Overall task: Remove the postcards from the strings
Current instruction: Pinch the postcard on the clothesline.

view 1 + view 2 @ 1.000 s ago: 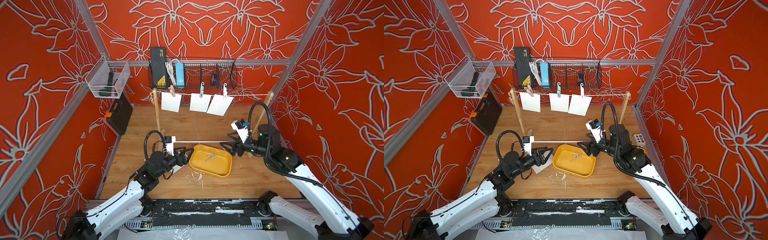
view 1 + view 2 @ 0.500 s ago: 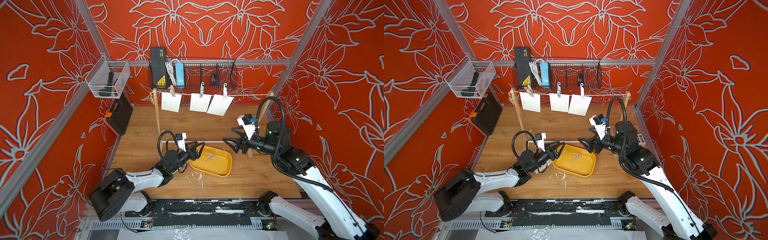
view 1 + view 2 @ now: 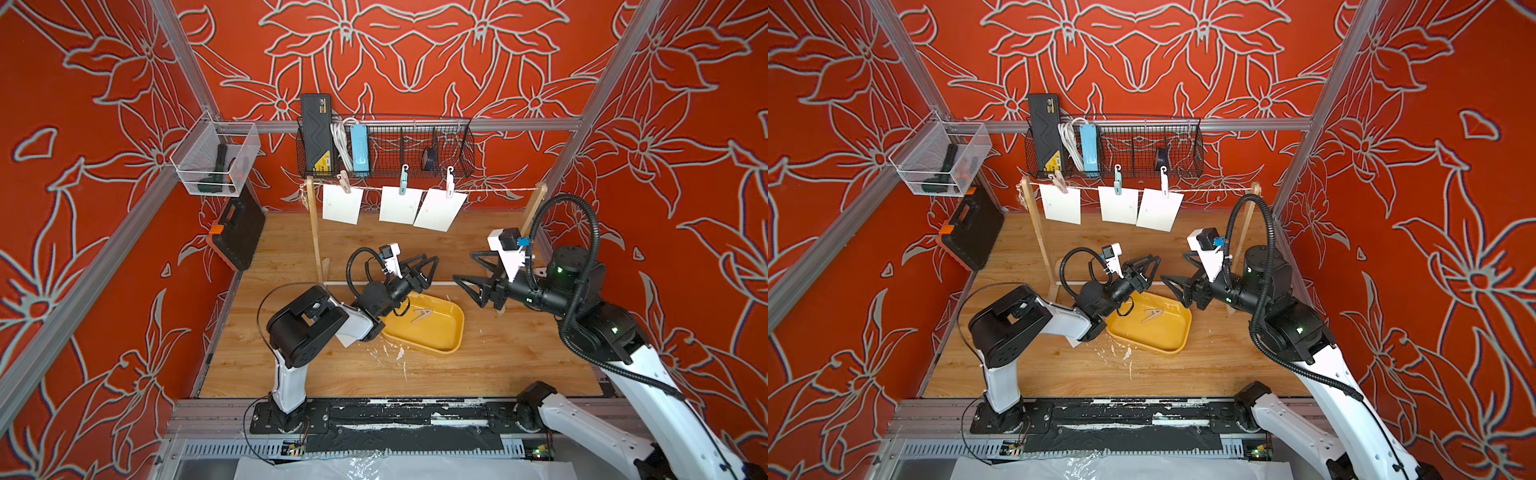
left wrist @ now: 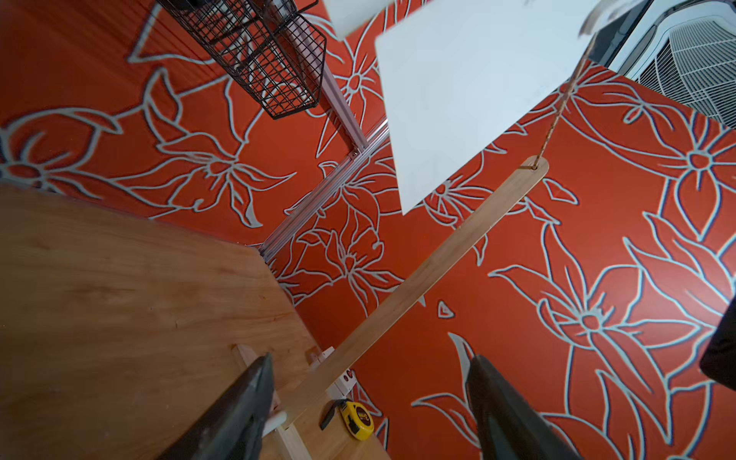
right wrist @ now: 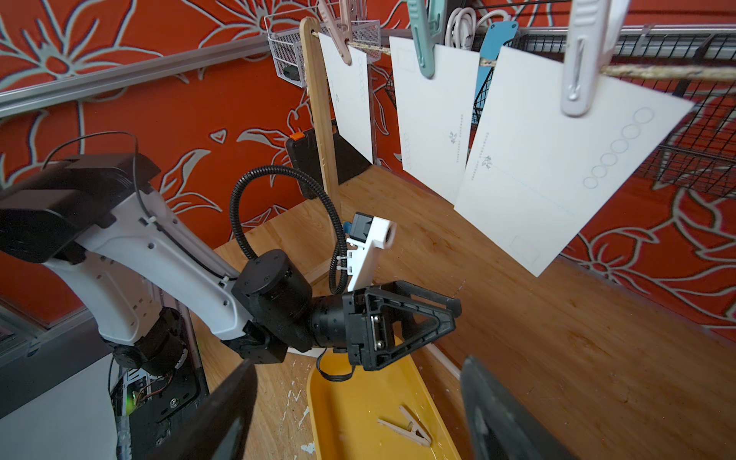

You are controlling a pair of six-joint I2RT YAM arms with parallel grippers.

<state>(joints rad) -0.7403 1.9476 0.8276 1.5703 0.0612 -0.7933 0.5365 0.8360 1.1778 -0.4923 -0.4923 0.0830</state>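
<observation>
Three postcards (image 3: 398, 205) hang on the string (image 3: 490, 190). Left end effector (image 3: 428, 262) and right end effector (image 3: 463, 266) gape empty below. Next, probably, one reaches up for a card.

Robot test cell in a lab, not a home. Booth framed in aluminium rails (image 3: 523, 124), with walls of red floral-print panels (image 3: 415, 50) and a wood-grain surface (image 3: 519, 357). Left arm (image 3: 307, 328) and right arm (image 3: 598, 332) are mounted on a black base rail (image 3: 415, 417) at the front. Wire basket (image 3: 453, 153) on the back rail holds a power brick (image 3: 316, 133) and a blue power strip (image 3: 359, 149). Black tool case (image 3: 239, 232) by the side wall. Yellow tape measure (image 4: 358, 416). Ceiling air-conditioner grille (image 4: 693, 67) overhead.
</observation>
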